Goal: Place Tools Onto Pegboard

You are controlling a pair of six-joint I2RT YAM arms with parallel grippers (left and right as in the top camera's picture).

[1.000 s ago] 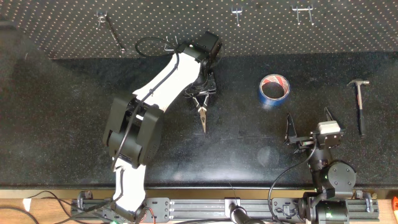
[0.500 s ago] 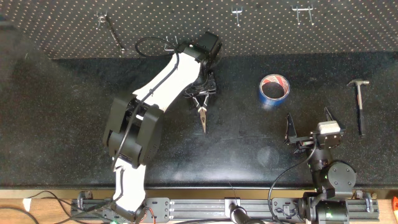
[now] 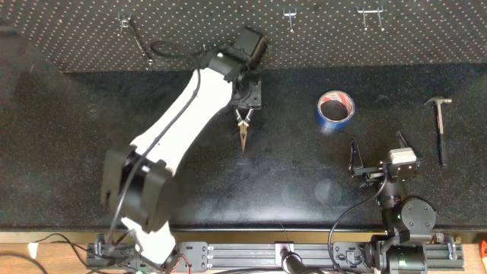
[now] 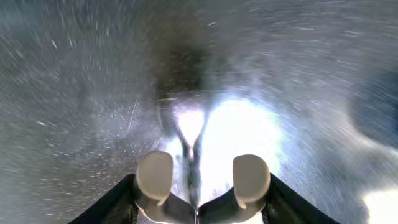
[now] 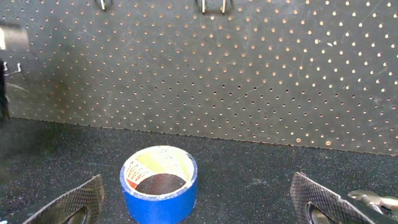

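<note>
"So, where are the pliers (image 3: 242, 131)?"

"They are in the left gripper (image 3: 245, 106), whose fingers (image 4: 154, 176) are closed on the handles. From above, the pliers are held at about 12 o'clock above the table (image 3: 76, 137), nose pointing toward 6, near the foot of the pegboard (image 3: 342, 38)."

"And from that arm's wrist?"

"It is blurred. The nose shows between the two pads, pointing away from them."

"What about the right gripper (image 3: 377, 148)?"

"Its fingers are spread wide, near the table's 4 o'clock. Its wrist view faces the blue tape roll (image 5: 160, 183), with the pegboard behind."

"Other tools?"

"The tape roll stands at 2 o'clock, well apart from the pliers. The hammer (image 3: 439, 125) lies at 3 o'clock, head toward 12. A wrench (image 3: 137, 34) hangs on the pegboard at 10 o'clock, and hooks (image 3: 289, 15) sit between 12 and 1."
</note>
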